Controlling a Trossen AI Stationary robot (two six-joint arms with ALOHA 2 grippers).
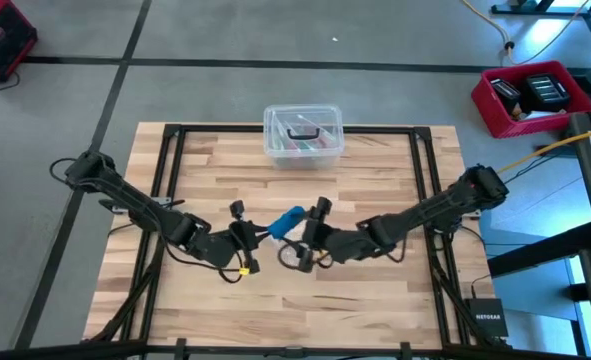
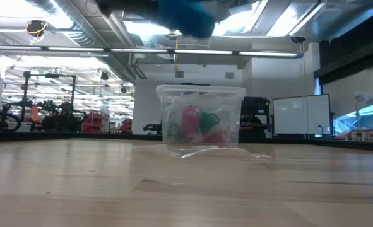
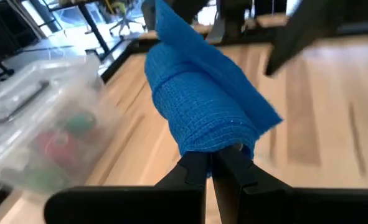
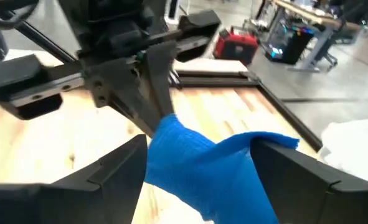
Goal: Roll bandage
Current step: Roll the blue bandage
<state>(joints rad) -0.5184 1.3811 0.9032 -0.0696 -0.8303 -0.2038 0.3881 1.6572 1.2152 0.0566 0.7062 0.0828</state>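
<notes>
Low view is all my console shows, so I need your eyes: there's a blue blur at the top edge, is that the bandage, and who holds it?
Observer: Yes, it's the bandage. The left gripper is shut on its end, above the table's middle.
Operator: And the right one?
Observer: The right gripper stands open, its fingers either side of the bandage.
Operator: Is it rolled?
Observer: Partly: the left wrist view shows a roll with a loose flap.
Operator: The clear box?
Observer: The box sits at the table's far edge.

The bandage (image 3: 202, 106) is matt, woven blue cloth; the table (image 1: 375, 190) is smooth pale wood.
</notes>
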